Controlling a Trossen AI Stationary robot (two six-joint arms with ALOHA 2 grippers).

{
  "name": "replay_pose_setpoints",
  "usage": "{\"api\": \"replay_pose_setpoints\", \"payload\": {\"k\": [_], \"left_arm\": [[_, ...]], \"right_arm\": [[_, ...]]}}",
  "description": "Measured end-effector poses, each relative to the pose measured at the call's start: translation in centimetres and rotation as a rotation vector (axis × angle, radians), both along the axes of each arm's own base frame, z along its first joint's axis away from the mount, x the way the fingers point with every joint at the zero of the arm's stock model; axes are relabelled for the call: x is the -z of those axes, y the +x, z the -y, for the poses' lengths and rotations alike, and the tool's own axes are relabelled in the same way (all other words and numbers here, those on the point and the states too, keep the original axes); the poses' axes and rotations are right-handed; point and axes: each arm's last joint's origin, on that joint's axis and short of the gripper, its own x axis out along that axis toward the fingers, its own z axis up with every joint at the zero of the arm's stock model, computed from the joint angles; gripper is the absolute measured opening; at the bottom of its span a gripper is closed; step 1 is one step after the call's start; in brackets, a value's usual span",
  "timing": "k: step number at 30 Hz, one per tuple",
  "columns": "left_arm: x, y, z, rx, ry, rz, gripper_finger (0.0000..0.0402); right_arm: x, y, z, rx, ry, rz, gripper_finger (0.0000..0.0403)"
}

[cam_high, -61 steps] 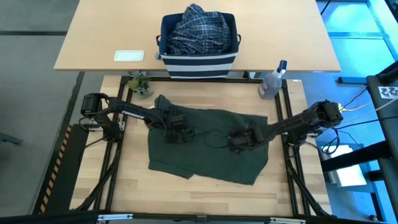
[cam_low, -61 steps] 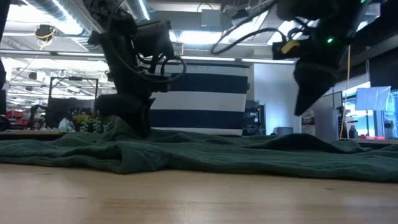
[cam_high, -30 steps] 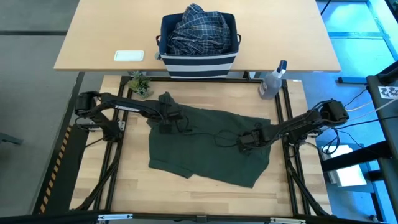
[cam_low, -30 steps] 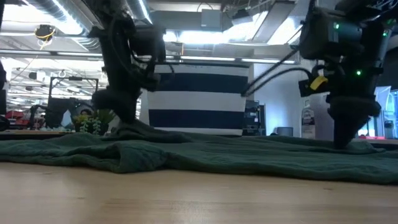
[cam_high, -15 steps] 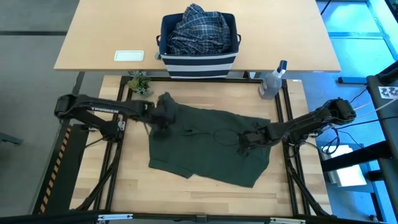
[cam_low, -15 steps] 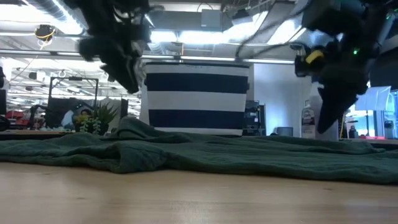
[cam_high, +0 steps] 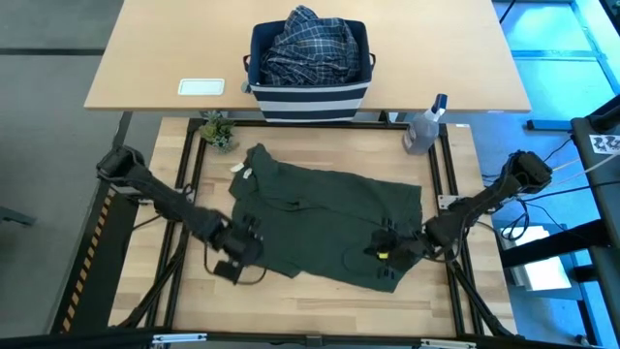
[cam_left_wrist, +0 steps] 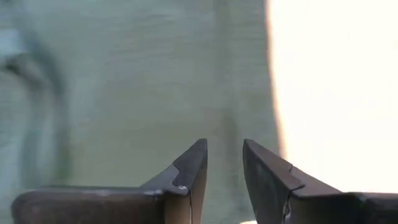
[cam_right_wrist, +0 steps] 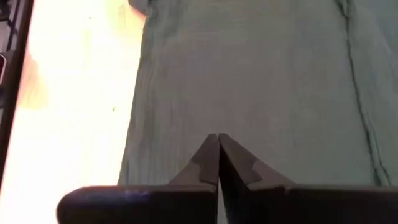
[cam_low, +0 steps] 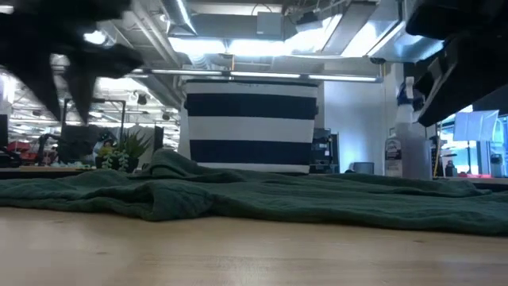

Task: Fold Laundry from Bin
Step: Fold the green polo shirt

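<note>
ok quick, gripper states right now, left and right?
Left gripper: open, a gap between its fingers, nothing held, above the green garment.
Right gripper: closed, empty, over the same garment.

I work in a lab or workshop hall, not a home. Across my table (cam_high: 291, 310) I see an open ceiling with long strip lights (cam_low: 238, 48) and bare ducts (cam_low: 143, 36), and rows of benches and gear far behind. My wooden tabletop sits in a dark metal frame (cam_high: 184, 184) on a grey floor, cables (cam_high: 562, 189) trail at one side, and a printed marker tag (cam_high: 607, 143) sits nearby.
</note>
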Motion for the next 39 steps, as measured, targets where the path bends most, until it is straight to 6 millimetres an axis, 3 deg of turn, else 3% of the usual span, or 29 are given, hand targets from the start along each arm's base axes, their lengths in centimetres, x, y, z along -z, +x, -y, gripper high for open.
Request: {"api": "replay_pose_setpoints", "payload": {"k": [8, 17, 23, 32, 39], "left_arm": [[3.1, 0.1, 3.0, 0.011, -0.047, -0.094, 0.0163], [5.8, 0.8, 3.2, -0.025, 0.041, -0.139, 0.0233], [6.5, 1.1, 3.1, -0.091, 0.123, -0.103, 0.0245], [6.7, 1.3, 2.9, -0.110, 0.209, -0.054, 0.0183], [6.8, 1.3, 2.8, -0.105, 0.222, -0.057, 0.0057]], "right_arm": [[0.0, -0.1, -0.1, 0.012, -0.007, 0.005, 0.0001], [0.0, -0.1, -0.1, 0.013, -0.015, 0.007, 0.0001], [0.0, -0.1, 0.0, 0.018, -0.021, 0.011, 0.0001], [0.0, -0.1, 0.0, 0.020, -0.023, 0.012, 0.0001], [-0.1, 0.0, -0.1, 0.019, -0.021, 0.015, 0.0001]]}}
